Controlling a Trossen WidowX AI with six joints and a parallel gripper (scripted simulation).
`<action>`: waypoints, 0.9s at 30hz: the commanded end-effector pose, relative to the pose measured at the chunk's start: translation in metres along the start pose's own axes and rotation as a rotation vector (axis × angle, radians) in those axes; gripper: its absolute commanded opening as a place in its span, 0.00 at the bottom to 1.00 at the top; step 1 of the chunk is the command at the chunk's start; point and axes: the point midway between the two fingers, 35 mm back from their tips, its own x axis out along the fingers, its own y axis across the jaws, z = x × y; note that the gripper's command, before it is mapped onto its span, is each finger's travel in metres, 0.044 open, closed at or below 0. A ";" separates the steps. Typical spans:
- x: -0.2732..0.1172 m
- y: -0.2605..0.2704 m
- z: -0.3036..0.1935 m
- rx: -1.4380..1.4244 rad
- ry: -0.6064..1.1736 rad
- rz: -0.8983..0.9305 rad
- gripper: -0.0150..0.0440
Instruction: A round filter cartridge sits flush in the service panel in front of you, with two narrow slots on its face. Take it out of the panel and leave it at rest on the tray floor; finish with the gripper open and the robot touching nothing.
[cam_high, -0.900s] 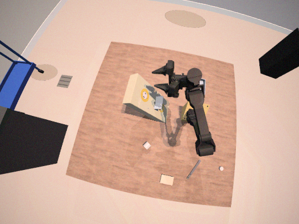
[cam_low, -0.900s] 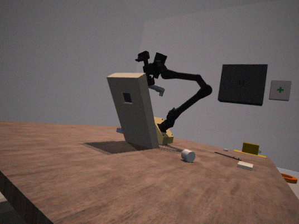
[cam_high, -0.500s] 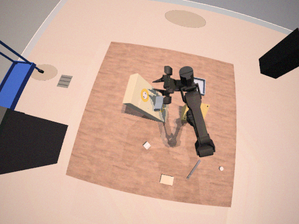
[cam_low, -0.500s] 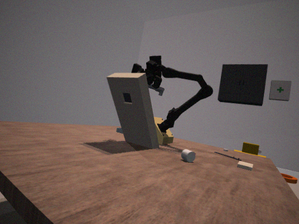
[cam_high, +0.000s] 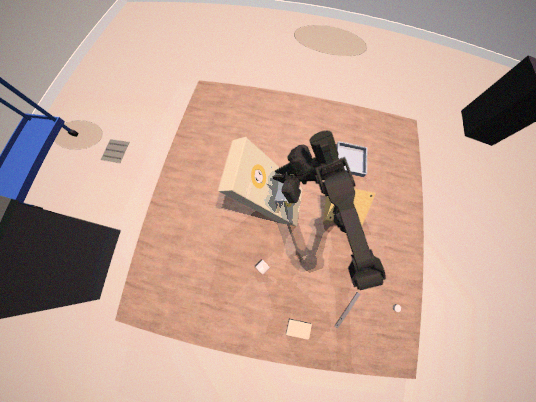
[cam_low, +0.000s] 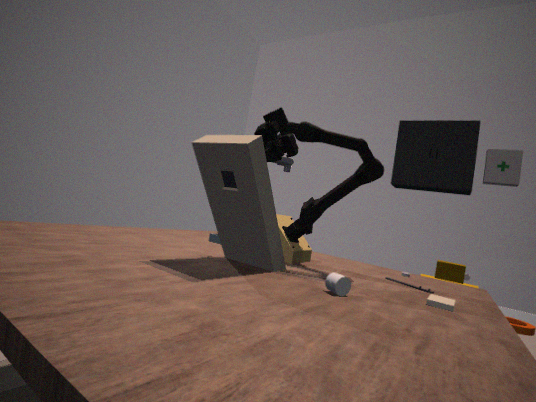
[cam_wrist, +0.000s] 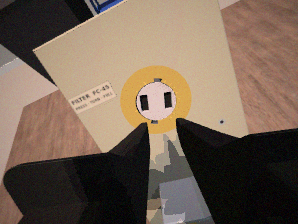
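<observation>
The round white cartridge (cam_high: 258, 176) (cam_wrist: 156, 101) sits in the sloping panel (cam_high: 239, 167) (cam_low: 240, 220) (cam_wrist: 165, 40), inside a yellow-orange ring (cam_wrist: 131, 101). Its two dark slots stand side by side in the wrist view, with small dark notches at the ring's top and bottom. My gripper (cam_high: 278, 176) (cam_wrist: 161, 126) is partly open and empty. Its fingertips show at the ring's lower edge in the wrist view, just below the cartridge; whether they touch the panel cannot be told. The white tray with a dark rim (cam_high: 366, 162) lies beyond the arm in the top view.
A grey fixture (cam_high: 280, 192) (cam_low: 286, 164) (cam_wrist: 182, 200) stands out in front of the panel, close to the gripper. A white cylinder (cam_high: 262, 266) (cam_low: 338, 284), a cream block (cam_high: 299, 329) (cam_low: 441, 302) and a grey rod (cam_high: 347, 310) lie on the table. The arm's yellow base (cam_high: 366, 202) stands near the tray.
</observation>
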 end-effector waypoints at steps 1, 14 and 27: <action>0.000 0.001 0.000 0.017 0.004 -0.004 0.43; 0.018 -0.002 0.000 0.015 0.009 -0.010 0.43; 0.039 -0.001 0.000 0.014 0.008 -0.009 0.43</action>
